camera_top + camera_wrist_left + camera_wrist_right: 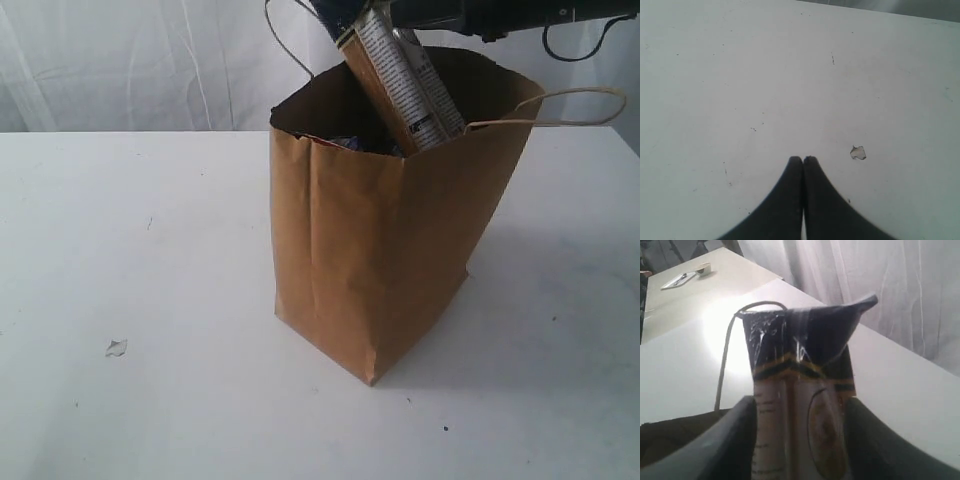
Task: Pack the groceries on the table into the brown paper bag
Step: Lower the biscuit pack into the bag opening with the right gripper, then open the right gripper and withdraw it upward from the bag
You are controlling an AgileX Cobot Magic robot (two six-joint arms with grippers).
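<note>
Step in hand: feeding the long dark-blue-and-cream packet (405, 85) into the brown paper bag (400, 250). Looks like the closing item, with no other groceries visible on the tabletop (130, 230) in any view. Right claw (800, 402): pinches the packet across its width near the dark-blue upper end, a finger against each side, nothing else between them. Packet: hangs tilted from that claw and runs down and away from it through the bag mouth directly beneath; lower end hidden inside, cream printed length touching or just short of the rim below the claw, cannot tell which. Other contents (348, 142): show only as dark bits just under the rim, well below the claw, too dim to name. Left claw (803, 160): pressed together on nothing, held over bare tabletop, with a small white crumb (858, 152) near its tips but apart from them, no part of the job. Next move, as judged: lower a little further to seat the packet on the contents or the bag floor, then spread the fingers and lift straight up out of the mouth. Watch for tipping: tall light bag, long packet leaning to one wall.
</note>
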